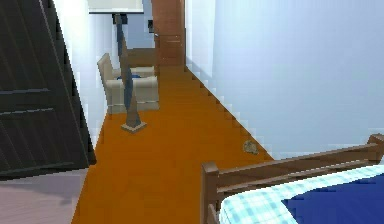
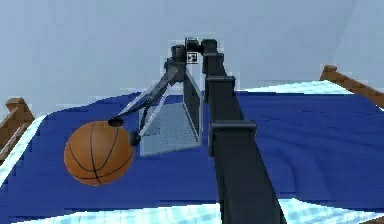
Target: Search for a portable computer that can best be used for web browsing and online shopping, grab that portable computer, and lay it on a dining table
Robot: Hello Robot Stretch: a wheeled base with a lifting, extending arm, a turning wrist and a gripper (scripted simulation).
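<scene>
Hovering over the bed [image 2: 300, 130], the claw [image 2: 128, 120] slanted just beside the grey laptop [image 2: 165, 128]; whether it held anything couldn't be told.

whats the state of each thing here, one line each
laptop: lid open, lying on the bed
basketball: resting on the bed beside the laptop
gripper: near the laptop, cannot tell if it holds anything
dark door: standing open
floor lamp: upright
</scene>
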